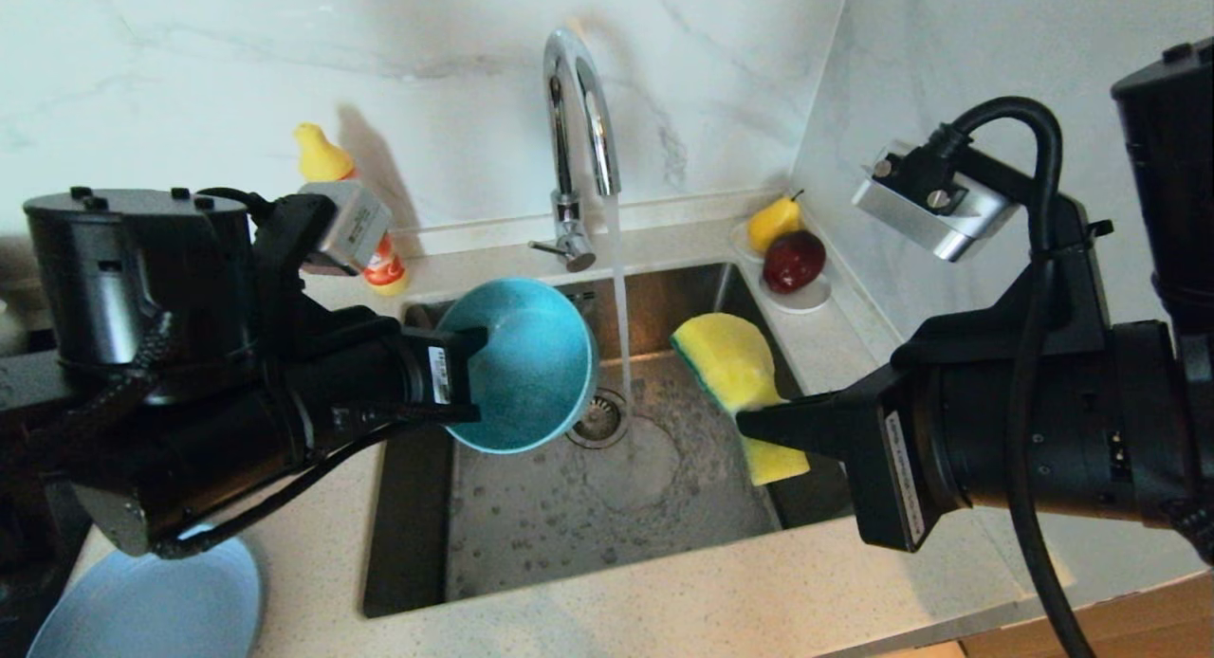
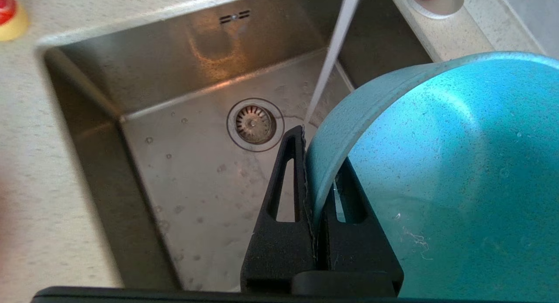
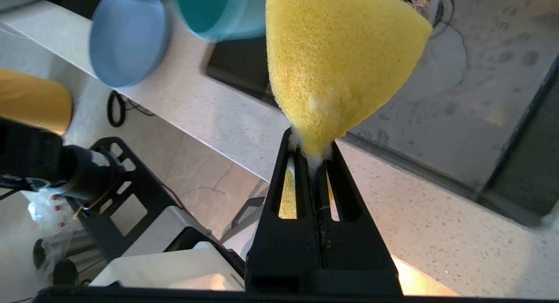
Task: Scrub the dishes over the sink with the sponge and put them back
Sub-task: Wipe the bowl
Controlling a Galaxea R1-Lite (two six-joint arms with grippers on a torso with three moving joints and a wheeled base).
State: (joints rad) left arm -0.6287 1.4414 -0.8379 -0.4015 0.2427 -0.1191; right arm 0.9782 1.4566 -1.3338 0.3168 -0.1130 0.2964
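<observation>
My left gripper (image 1: 474, 355) (image 2: 316, 154) is shut on the rim of the teal bowl (image 1: 526, 369) (image 2: 458, 185), one finger inside the wall and one outside. The bowl hangs tilted over the left part of the steel sink (image 1: 607, 506) (image 2: 196, 176), its opening turned up toward my head camera. Over the sink's right side my right gripper (image 1: 749, 421) (image 3: 310, 139) is shut on the pinched middle of the yellow sponge (image 1: 735, 364) (image 3: 340, 58), a green layer along its edge. Bowl and sponge are apart. A light-blue plate (image 1: 152, 601) (image 3: 129, 41) lies on the counter at the near left.
Water runs from the chrome tap (image 1: 574, 99) in a thin stream (image 1: 618, 288) between bowl and sponge, down beside the drain (image 1: 597, 419). A white saucer (image 1: 806, 302) with a pear and a red fruit sits at the sink's far right corner. A yellow-capped bottle (image 1: 327, 160) stands behind my left wrist.
</observation>
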